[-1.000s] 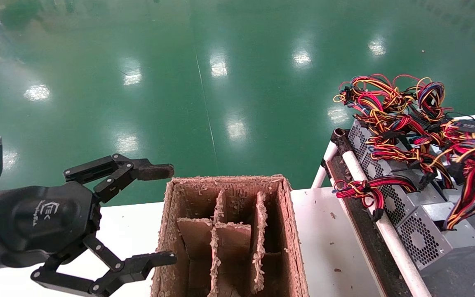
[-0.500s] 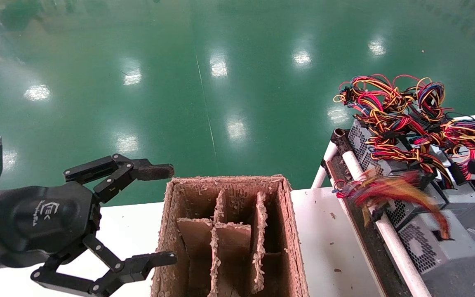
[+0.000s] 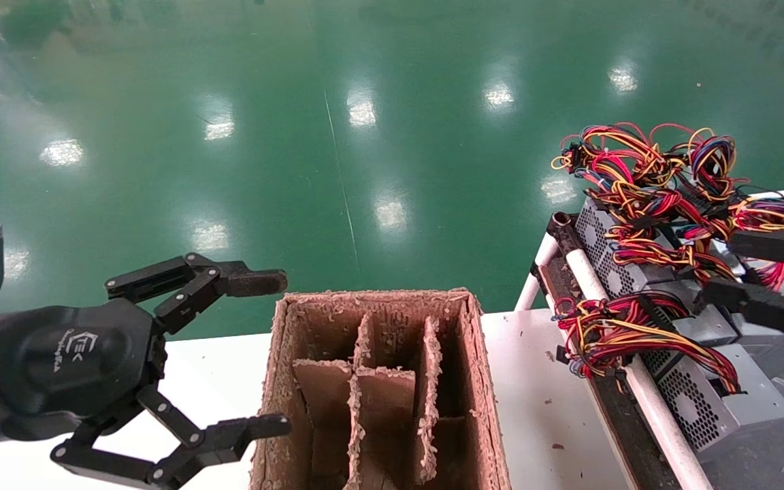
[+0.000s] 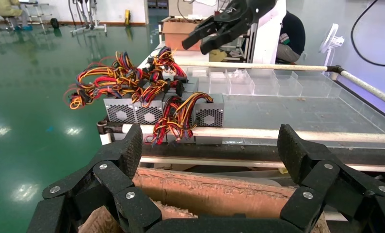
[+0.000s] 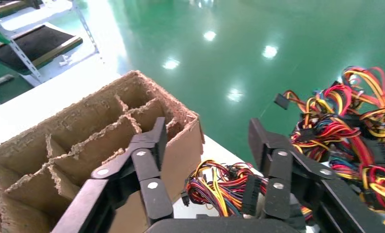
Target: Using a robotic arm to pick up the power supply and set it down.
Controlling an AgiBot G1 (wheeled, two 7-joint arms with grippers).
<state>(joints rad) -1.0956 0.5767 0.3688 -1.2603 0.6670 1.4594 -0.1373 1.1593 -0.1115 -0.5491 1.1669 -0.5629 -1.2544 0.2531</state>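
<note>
Power supply (image 3: 705, 401): grey perforated box, red-yellow-black wires, right of cardboard box (image 3: 378, 388).
Right pincer (image 3: 719, 269): spread apart above it.
Left pincer (image 3: 276, 354): spread; logo unreadable.

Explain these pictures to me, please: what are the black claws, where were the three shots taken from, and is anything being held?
The claws are the grippers of a two-armed robot. The wide picture comes from a camera on its head, looking down; the other two come from cameras on its wrists, so each shows its own fingers close up.

The left gripper hangs open beside a brown cardboard box with dividers, which stands on a white table. It holds nothing.

The right gripper enters from the right edge, open above a row of grey metal boxes with perforated grilles. These are power supplies, lying on a rack with a white rail. The nearest power supply has its bundle of coloured wires draped over that rail. The right gripper holds nothing either.
</note>
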